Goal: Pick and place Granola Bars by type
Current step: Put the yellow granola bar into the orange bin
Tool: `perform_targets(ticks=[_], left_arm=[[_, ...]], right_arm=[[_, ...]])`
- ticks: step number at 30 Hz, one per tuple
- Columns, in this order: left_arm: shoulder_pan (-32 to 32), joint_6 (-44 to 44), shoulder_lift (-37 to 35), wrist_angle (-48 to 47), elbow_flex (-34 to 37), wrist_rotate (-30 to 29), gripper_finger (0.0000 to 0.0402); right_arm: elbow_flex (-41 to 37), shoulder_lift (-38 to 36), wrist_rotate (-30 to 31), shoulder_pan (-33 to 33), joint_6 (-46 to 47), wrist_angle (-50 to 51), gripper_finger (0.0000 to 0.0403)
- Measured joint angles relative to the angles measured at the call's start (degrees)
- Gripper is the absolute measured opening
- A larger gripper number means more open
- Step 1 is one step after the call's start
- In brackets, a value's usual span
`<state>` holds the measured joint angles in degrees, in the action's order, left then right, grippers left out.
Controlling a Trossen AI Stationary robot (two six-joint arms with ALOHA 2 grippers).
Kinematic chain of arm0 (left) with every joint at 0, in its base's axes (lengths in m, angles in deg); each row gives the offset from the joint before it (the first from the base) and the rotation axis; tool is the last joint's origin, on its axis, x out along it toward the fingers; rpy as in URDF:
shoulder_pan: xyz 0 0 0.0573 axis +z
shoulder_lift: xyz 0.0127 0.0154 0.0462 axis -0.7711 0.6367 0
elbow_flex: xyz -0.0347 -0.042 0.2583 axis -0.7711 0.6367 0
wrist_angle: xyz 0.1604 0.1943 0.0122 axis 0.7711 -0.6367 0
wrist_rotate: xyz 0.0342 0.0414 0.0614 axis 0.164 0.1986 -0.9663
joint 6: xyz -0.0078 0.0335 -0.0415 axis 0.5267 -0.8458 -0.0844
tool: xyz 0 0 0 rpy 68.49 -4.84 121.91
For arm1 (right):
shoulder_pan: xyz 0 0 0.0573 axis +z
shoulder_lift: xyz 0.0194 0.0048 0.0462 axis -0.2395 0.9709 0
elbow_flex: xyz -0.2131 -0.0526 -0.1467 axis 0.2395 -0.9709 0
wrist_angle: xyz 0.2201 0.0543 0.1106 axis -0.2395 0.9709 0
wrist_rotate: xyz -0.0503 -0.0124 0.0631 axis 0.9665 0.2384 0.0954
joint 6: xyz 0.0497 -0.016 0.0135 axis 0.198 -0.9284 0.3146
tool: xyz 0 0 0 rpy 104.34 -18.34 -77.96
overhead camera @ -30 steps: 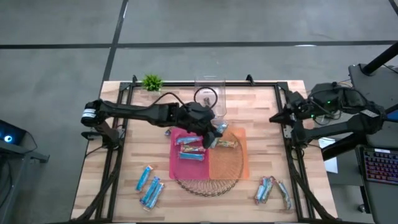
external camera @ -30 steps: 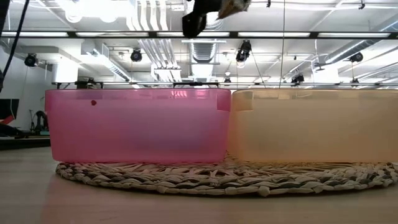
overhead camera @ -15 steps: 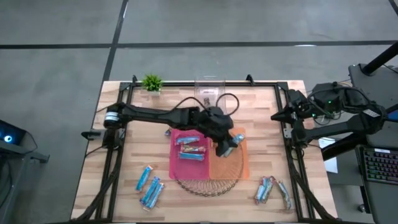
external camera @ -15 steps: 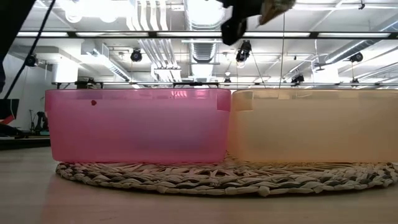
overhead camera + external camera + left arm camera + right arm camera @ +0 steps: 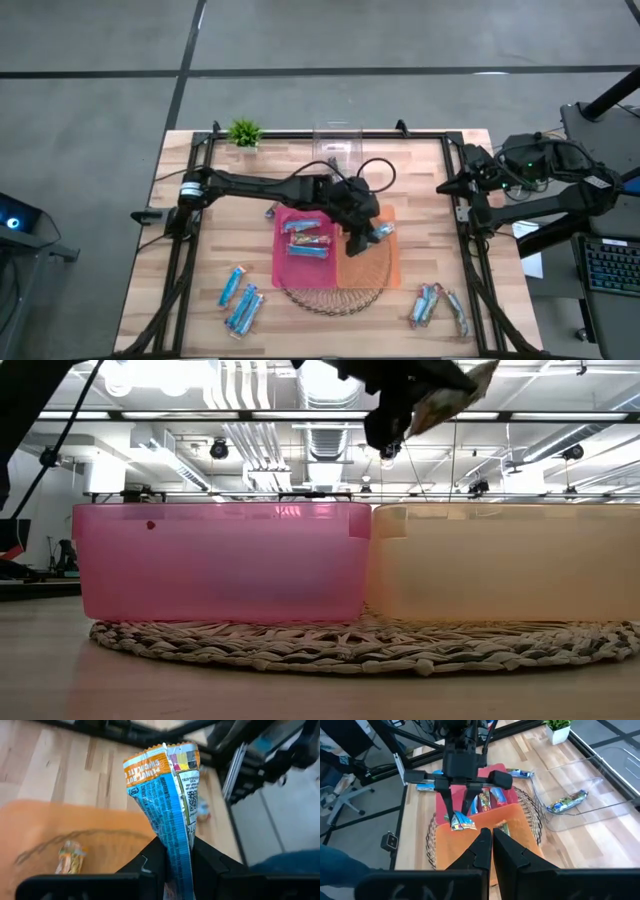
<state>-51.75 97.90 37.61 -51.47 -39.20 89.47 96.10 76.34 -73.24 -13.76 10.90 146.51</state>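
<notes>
Clamped on a granola bar [image 5: 380,231], our left gripper [image 5: 368,236] sits just right of centre in the high view, over the orange bin [image 5: 380,272]; the pink bin [image 5: 281,255] touches that bin's left side and holds several bars [image 5: 307,238]; both bins stand on a woven mat [image 5: 330,298]; three blue bars [image 5: 238,297] lie at the lower left of the table [image 5: 425,190], a small cluster of bars [image 5: 436,305] lies at the lower right, and one more rests in a clear container [image 5: 337,142] at the upper centre, with a green plant [image 5: 244,132] to its left; our right gripper [image 5: 445,188] waits at the table's right edge.

From the low view we see the left gripper [image 5: 405,405] at the top centre, above the orange bin [image 5: 505,560], the bar [image 5: 450,395] jutting to its right; the pink bin [image 5: 215,560] fills the left half.

Through the left wrist view the bar [image 5: 167,795] stands pinched between the fingers [image 5: 150,862], its wrapper blue and orange; the orange bin [image 5: 100,845] lies below with a tan bar [image 5: 70,858] in it.

Through the right wrist view we see the left gripper [image 5: 461,817] at the centre gripping the bar [image 5: 462,823] over the orange bin [image 5: 470,845]; our own right fingers [image 5: 482,852] at the bottom edge are pressed together with nothing between them.
</notes>
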Motion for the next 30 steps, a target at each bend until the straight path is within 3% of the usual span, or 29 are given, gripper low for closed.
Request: perform_targets(ticks=[16,30], left_arm=[[0.0,-18.2,0.0,-3.4,1.6,0.0,0.0053],[0.0,-18.8,6.0,-0.2,1.7,0.0,0.0053]], right_arm=[[0.0,0.0,0.5,0.0,0.0,0.0,0.0008],[0.0,0.2,1.9,0.0,-0.1,0.0,0.0008]])
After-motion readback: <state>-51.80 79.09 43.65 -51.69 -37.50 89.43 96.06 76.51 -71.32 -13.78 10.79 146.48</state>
